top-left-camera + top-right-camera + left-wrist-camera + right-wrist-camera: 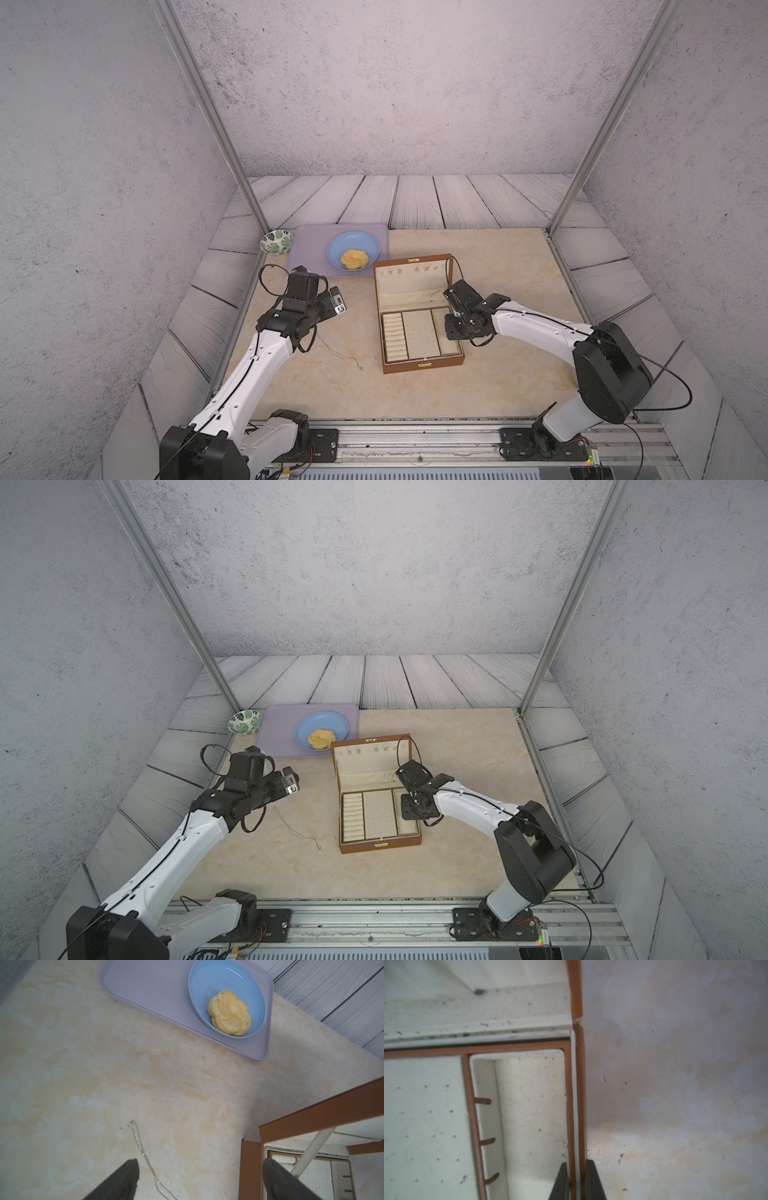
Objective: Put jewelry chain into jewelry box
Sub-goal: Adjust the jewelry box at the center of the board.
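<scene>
- Left wrist view: jewelry chain (143, 1151) lies loose on tabletop (83, 1064), between wide-spread fingers of left gripper (200, 1162), closer to one finger.
- Open jewelry box (403, 368) mid-tabletop, beside chain; right gripper (578, 1167) pinches its right wall.
- Lilac tray (309, 249) at far edge.

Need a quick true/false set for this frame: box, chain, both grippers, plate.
1. The box is open. True.
2. The chain is in the box. False: it lies on the table, beside the box.
3. The right gripper is shut on the box's side wall. True.
4. The left gripper holds the chain. False: it is open, and the chain lies loose on the table.
5. The plate is empty. False: a bun sits on it.
</scene>
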You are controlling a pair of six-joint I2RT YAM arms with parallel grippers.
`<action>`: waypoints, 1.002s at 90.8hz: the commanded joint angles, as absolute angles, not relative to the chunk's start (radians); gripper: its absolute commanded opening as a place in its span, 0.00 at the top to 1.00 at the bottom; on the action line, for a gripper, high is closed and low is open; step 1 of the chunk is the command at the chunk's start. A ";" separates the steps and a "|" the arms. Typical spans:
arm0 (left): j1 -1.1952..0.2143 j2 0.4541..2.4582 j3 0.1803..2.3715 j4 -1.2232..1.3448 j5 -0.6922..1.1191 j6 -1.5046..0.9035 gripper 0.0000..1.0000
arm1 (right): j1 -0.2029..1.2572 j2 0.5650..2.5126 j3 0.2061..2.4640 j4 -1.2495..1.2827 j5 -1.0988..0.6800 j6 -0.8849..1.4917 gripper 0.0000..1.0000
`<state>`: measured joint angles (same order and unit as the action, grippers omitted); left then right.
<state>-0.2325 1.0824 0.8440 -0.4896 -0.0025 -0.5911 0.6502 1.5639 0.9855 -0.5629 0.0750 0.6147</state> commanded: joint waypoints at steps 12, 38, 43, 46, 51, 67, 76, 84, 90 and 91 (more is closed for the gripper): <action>-0.242 1.069 0.830 -0.500 -0.003 -0.592 0.02 | 0.650 1.505 0.985 -0.576 0.097 0.687 0.93; -0.244 1.063 0.819 -0.494 -0.002 -0.598 0.02 | 0.650 1.497 0.961 -0.563 0.184 0.750 0.94; -0.244 1.064 0.820 -0.494 0.000 -0.598 0.02 | 0.649 1.505 0.966 -0.561 0.204 0.747 0.95; -0.245 1.064 0.821 -0.495 0.000 -0.597 0.02 | 0.649 1.511 0.966 -0.555 0.211 0.746 0.95; -0.247 1.064 0.821 -0.495 0.001 -0.598 0.02 | 0.648 1.519 0.969 -0.538 0.207 0.742 0.95; -0.249 1.064 0.823 -0.503 0.000 -0.594 0.02 | 0.647 1.566 0.985 -0.520 0.177 0.690 0.94; -0.249 1.060 0.825 -0.511 -0.002 -0.595 0.02 | 0.648 1.567 0.981 -0.517 0.181 0.663 0.88; -0.249 1.057 0.826 -0.521 -0.005 -0.600 0.02 | 0.647 1.561 0.988 -0.530 0.185 0.641 0.73; -0.249 1.052 0.829 -0.529 -0.008 -0.607 0.02 | 0.648 1.547 0.995 -0.546 0.191 0.629 0.65; -0.249 1.052 0.829 -0.531 -0.010 -0.609 0.02 | 0.648 1.543 0.996 -0.548 0.193 0.628 0.63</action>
